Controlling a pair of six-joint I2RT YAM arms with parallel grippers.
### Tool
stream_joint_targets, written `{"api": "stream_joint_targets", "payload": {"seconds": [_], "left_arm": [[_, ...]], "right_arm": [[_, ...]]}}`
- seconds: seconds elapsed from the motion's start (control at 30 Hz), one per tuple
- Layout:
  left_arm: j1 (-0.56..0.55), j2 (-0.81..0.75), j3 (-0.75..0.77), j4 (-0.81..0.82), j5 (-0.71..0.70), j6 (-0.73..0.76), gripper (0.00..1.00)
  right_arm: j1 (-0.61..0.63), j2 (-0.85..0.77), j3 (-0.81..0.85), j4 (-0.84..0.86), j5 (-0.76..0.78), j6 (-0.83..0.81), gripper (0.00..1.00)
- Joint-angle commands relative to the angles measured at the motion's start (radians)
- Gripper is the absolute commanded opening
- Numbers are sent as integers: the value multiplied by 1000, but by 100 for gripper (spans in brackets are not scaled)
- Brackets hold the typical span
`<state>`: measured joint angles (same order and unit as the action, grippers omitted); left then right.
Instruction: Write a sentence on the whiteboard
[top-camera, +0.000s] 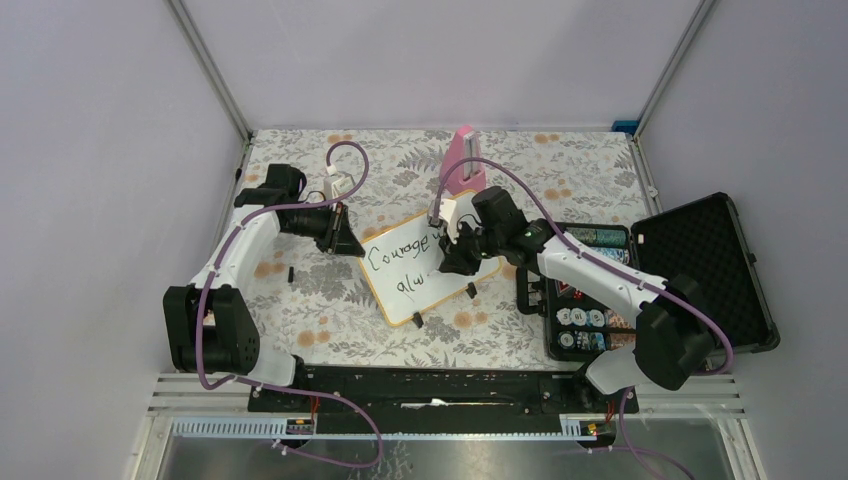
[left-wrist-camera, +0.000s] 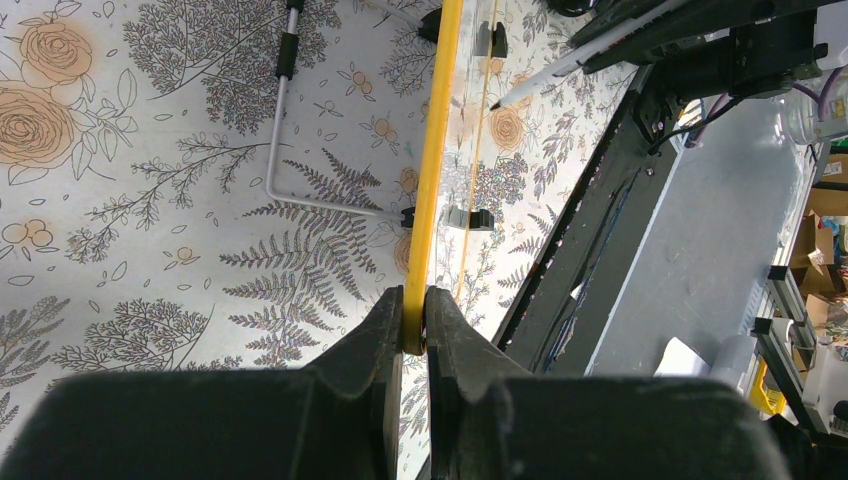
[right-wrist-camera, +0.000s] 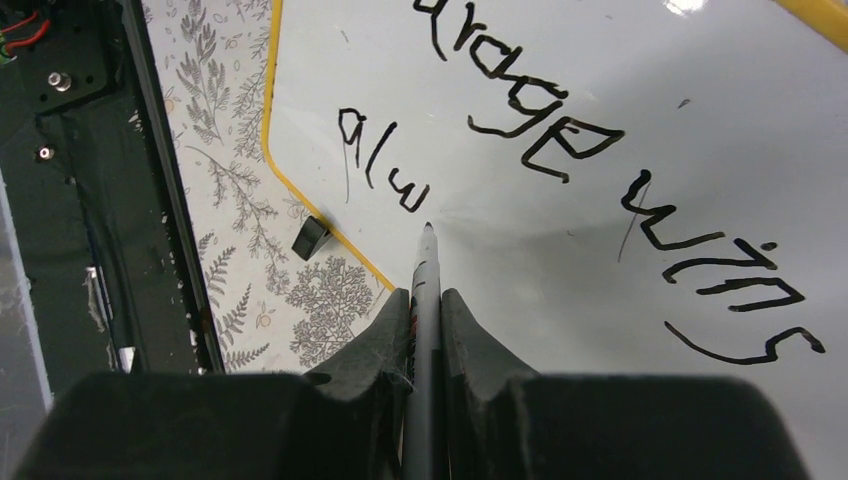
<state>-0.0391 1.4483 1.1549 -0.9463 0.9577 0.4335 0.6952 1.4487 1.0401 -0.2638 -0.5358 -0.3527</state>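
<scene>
The whiteboard (top-camera: 400, 282) stands tilted at the table's middle on small black feet. My left gripper (top-camera: 345, 238) is shut on its yellow rim (left-wrist-camera: 436, 180) at the upper left corner. My right gripper (top-camera: 458, 258) is shut on a marker (right-wrist-camera: 424, 290), and the marker tip touches the board just right of the last stroke. The sentence (right-wrist-camera: 560, 150) reads "Courage wins" on the first line, with "alw" (right-wrist-camera: 375, 165) on the second. In the top view my right arm hides part of the first line. The marker also shows in the left wrist view (left-wrist-camera: 560, 72).
An open black case (top-camera: 650, 280) with poker chips lies at the right. A pink object (top-camera: 464, 158) stands behind the board. A small black cap (top-camera: 290, 273) lies left of the board. The board's wire stand (left-wrist-camera: 300, 150) rests on the flowered cloth.
</scene>
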Motion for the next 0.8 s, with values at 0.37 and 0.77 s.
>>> {"api": "stream_joint_targets", "payload": {"seconds": [0.37, 0.77], "left_arm": [[-9, 3, 3, 44, -42, 36, 0], [-9, 8, 4, 44, -41, 37, 0]], "right_arm": [[-8, 11, 15, 93, 64, 35, 0], [-2, 39, 37, 93, 30, 36, 0]]}}
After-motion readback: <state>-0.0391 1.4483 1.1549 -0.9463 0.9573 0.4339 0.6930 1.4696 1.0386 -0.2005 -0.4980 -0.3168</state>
